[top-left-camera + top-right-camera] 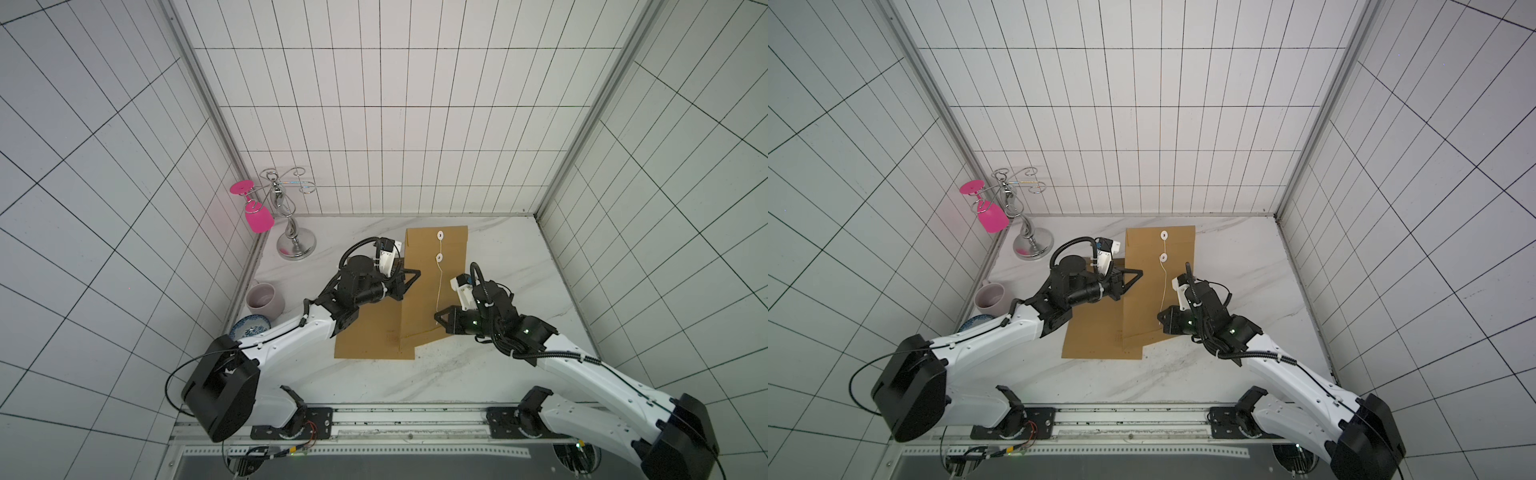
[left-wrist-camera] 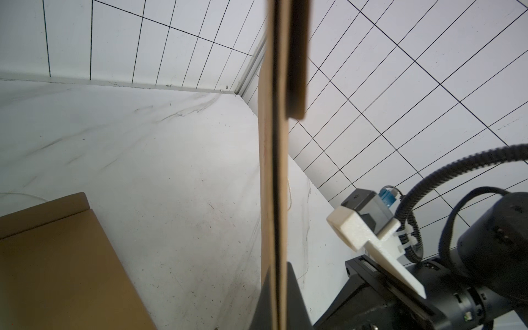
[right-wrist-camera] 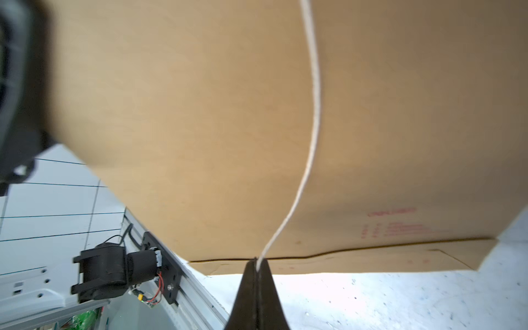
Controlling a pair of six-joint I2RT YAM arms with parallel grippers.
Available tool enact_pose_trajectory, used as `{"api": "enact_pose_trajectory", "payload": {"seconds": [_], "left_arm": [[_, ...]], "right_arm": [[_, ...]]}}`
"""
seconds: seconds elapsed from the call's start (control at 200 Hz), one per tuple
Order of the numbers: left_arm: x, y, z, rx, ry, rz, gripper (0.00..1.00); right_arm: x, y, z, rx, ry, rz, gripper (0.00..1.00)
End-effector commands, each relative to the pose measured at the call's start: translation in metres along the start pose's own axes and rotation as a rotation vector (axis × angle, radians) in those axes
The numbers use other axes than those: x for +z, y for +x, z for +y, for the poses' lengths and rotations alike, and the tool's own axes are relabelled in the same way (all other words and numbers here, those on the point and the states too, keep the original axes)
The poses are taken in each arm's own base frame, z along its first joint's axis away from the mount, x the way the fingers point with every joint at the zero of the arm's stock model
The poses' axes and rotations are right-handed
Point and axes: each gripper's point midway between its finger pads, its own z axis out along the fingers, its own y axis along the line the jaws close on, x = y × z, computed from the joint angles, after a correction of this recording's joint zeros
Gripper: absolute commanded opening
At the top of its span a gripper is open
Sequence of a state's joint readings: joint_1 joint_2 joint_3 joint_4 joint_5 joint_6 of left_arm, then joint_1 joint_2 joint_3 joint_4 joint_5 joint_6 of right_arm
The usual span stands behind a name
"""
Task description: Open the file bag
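The file bag [image 1: 453,286] [image 1: 1179,291] is a brown paper envelope with two white button discs [image 1: 439,235], lifted off the marble table. My left gripper [image 1: 417,274] [image 1: 1139,273] is shut on the bag's left edge. In the left wrist view that edge [image 2: 275,171] runs edge-on between the black fingers [image 2: 295,297]. A white string [image 1: 439,286] [image 3: 313,114] hangs from the lower disc [image 1: 439,257] down to my right gripper [image 1: 437,316] [image 1: 1159,316]. That gripper [image 3: 256,264] is shut on the string's end, near the bag's lower edge.
A second brown envelope [image 1: 374,336] [image 2: 57,257] lies flat on the table under the lifted bag. At the back left stands a silver glass rack [image 1: 293,243] with a pink glass [image 1: 258,218]. A mauve mug [image 1: 265,298] and a blue-patterned bowl [image 1: 249,327] sit by the left wall.
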State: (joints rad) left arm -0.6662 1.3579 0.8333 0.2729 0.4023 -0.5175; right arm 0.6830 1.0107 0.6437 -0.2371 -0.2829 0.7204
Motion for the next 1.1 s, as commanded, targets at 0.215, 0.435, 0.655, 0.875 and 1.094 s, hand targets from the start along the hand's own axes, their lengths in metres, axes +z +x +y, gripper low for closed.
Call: {"api": "enact_pose_trajectory", "payload": {"seconds": [0.215,0.435,0.655,0.875,1.094], "left_arm": [[-0.007,-0.016,-0.007,0.012,0.011,-0.063,0.0],[-0.007,-0.016,-0.007,0.016,0.008,-0.058,0.0],[-0.004,-0.012,-0.004,0.011,0.008,-0.041,0.0],[-0.001,-0.007,-0.002,0.003,0.01,-0.025,0.0],[0.007,-0.002,0.001,-0.012,0.013,0.002,0.0]], "right_arm": [[0.024,0.042,-0.066,0.147,0.133,0.086,0.0],[0.004,0.04,-0.119,0.298,0.258,0.041,0.0],[-0.058,-0.048,-0.13,0.313,0.308,-0.174,0.0],[-0.104,-0.163,-0.081,0.246,0.196,-0.328,0.0],[-0.15,-0.233,-0.003,0.066,0.03,-0.441,0.0]]}}
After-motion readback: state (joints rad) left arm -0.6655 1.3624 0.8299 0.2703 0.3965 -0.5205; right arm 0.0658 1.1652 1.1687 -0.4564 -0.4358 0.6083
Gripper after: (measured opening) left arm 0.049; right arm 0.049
